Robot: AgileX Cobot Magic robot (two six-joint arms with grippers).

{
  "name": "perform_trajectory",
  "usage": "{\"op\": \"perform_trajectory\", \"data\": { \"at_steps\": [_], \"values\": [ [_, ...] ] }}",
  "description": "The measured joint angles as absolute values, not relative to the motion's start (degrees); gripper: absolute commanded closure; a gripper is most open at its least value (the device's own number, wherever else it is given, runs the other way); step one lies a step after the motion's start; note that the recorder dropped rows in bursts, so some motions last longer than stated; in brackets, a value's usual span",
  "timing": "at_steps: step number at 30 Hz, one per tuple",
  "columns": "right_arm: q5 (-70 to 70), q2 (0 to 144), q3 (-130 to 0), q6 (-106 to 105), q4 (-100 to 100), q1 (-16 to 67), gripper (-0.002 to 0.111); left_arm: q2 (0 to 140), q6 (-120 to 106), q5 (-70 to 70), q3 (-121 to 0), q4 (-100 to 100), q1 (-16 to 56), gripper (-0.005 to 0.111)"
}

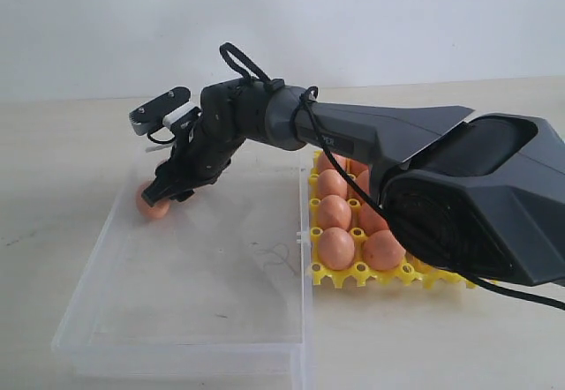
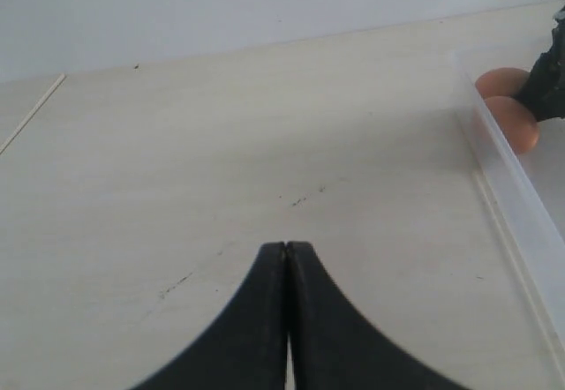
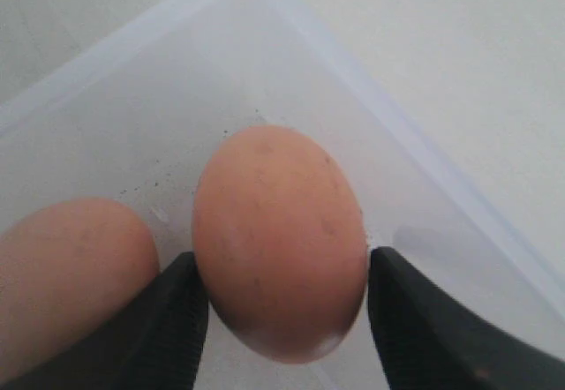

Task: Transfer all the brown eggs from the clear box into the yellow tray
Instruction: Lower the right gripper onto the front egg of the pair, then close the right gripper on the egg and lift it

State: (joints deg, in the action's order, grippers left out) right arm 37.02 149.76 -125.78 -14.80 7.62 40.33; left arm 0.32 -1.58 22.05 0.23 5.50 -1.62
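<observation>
My right gripper (image 1: 164,191) reaches into the far left corner of the clear box (image 1: 177,341), where a brown egg (image 1: 150,205) lies. In the right wrist view that egg (image 3: 278,240) sits between the fingers of the right gripper (image 3: 287,271). One finger touches it and a thin gap shows at the other. A second egg (image 3: 71,271) lies right beside it. The yellow tray (image 1: 357,275) to the right of the box holds several brown eggs (image 1: 335,247). The left gripper (image 2: 286,247) is shut on nothing, over bare table outside the box wall (image 2: 508,191).
The right arm's dark body (image 1: 459,196) hangs over the far and right part of the tray and hides it. In the left wrist view the two eggs (image 2: 516,123) show behind the box wall. A light wooden table (image 1: 71,143) lies all around.
</observation>
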Motion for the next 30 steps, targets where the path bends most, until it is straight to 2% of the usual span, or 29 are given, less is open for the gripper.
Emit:
{"op": "perform_trajectory", "data": {
  "at_steps": [7,9,11,14,21,30],
  "values": [
    [34.6,150.0,-125.8,-14.8,7.8,40.5,0.054,0.3,-1.6,22.0,0.2,5.5,-1.6,0.107],
    [33.4,150.3,-125.8,-14.8,8.1,40.6,0.059,0.3,-1.6,22.0,0.2,5.5,-1.6,0.107],
    [32.2,150.4,-125.8,-14.9,9.0,40.6,0.074,0.3,-1.6,22.0,0.2,5.5,-1.6,0.107],
    [31.6,150.4,-125.8,-14.9,9.9,40.6,0.108,0.3,-1.6,22.0,0.2,5.5,-1.6,0.107],
    [32.8,150.4,-125.8,-15.4,10.0,40.6,0.108,0.3,-1.6,22.0,0.2,5.5,-1.6,0.107],
    [42.1,148.7,-125.9,-15.3,11.5,40.6,0.108,0.3,-1.6,22.0,0.2,5.5,-1.6,0.107]
  ]
}}
